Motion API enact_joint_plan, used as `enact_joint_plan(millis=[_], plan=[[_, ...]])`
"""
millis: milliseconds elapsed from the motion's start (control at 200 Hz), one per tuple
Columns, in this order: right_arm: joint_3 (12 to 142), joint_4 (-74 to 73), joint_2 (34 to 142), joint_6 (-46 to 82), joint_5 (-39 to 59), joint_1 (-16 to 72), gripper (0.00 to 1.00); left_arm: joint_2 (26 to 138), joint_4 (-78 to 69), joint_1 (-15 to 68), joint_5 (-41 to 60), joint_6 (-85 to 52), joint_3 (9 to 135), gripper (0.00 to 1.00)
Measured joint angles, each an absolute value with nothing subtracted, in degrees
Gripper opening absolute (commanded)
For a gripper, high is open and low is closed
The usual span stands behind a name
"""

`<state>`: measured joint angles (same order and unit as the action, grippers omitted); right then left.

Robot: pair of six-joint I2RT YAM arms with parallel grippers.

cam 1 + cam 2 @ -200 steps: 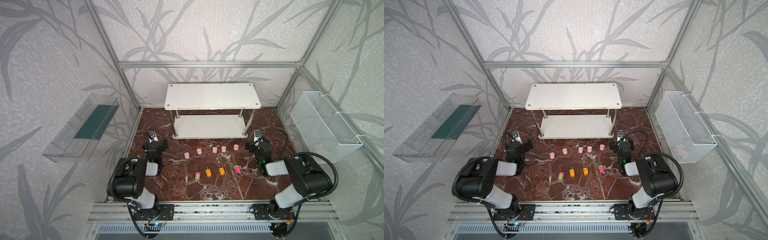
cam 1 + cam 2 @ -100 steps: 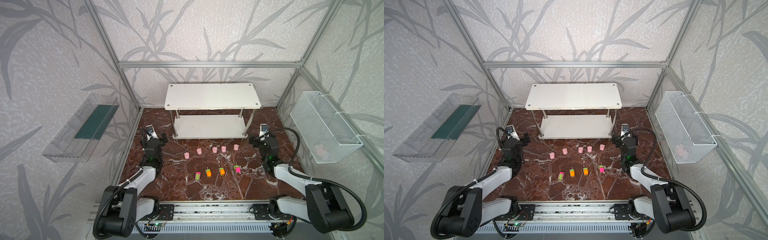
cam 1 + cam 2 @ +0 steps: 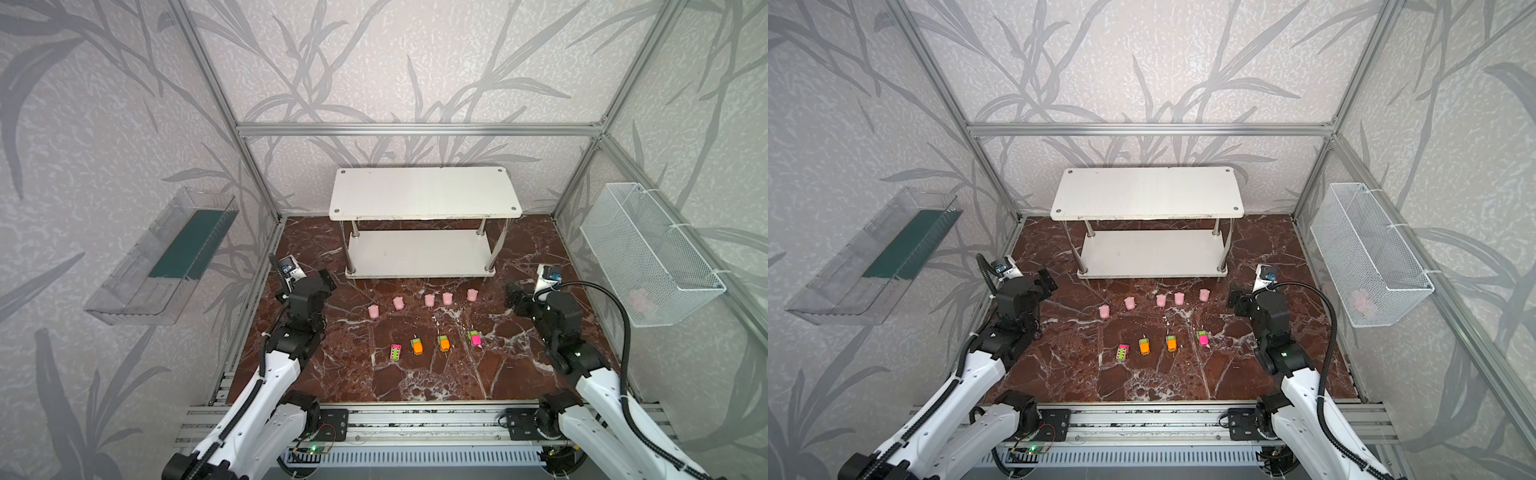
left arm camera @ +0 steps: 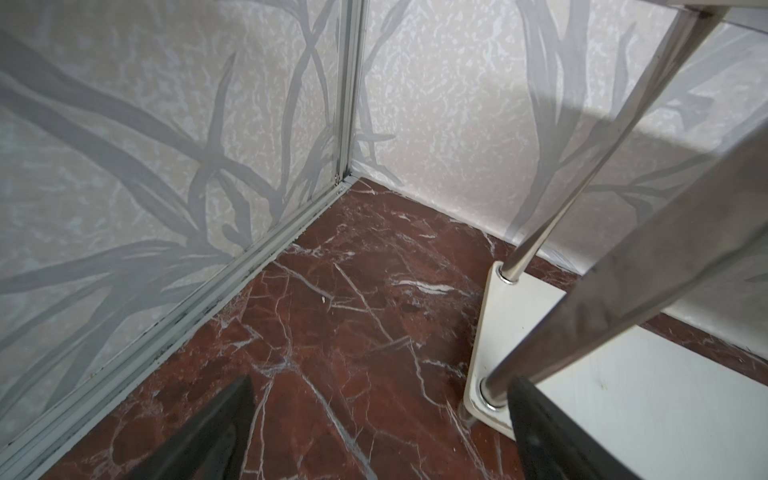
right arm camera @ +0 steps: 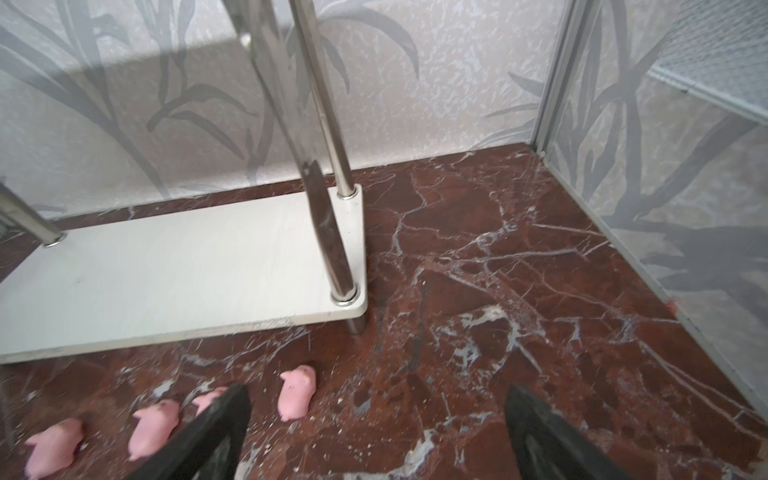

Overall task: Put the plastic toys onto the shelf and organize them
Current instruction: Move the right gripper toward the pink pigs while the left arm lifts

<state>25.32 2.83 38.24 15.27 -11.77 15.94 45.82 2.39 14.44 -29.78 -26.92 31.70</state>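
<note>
The white two-tier shelf [image 3: 424, 193] [image 3: 1146, 193] stands at the back with both boards bare. In front of it on the marble floor, in both top views, the plastic toys lie in two rows: several pale pink pieces [image 3: 429, 299] [image 3: 1160, 300], then several neon cars [image 3: 417, 345] [image 3: 1144, 346] nearer me. My left gripper [image 3: 326, 280] [image 4: 380, 384] hangs open by the shelf's left front post, holding nothing. My right gripper [image 3: 513, 291] [image 5: 378, 390] is open just right of the pink row. The nearest pink piece [image 5: 296, 392] lies beside its finger.
A clear plastic tray [image 3: 166, 253] hangs on the left wall. A white wire basket [image 3: 648, 253] hangs on the right wall with something pink [image 3: 642, 299] inside. Aluminium frame rails edge the floor. The shelf's lower board [image 5: 166, 270] [image 4: 623, 395] sits close ahead of both grippers.
Both arms have unfolded from a tucked pose and swung their elbows back and outward, keeping the grippers near where they were. The toys have not moved.
</note>
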Motion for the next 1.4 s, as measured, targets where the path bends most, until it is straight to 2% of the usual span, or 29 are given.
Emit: enact_joint_plan(millis=[215,515,770,1030,1405], plan=[[25.23,11.31,37.67,19.16,-11.22,23.64,0.93,38.68,10.85,17.87,-26.26,-32.03,28.21,0.93],[24.69,12.53,46.78,22.72,-11.73,32.71,0.92,37.39,13.19,19.09,-24.56,-33.71,25.89,0.93],[25.69,10.37,57.12,24.21,-11.51,33.69,0.91,40.14,11.6,19.4,-23.27,-34.7,24.43,0.93],[32.86,6.33,67.4,23.81,-12.53,32.88,0.87,40.6,9.78,19.44,-22.61,-34.74,24.14,0.93],[37.89,1.67,83.48,25.8,-17.39,31.22,0.81,40.58,8.95,19.44,-22.68,-34.57,23.59,0.93]])
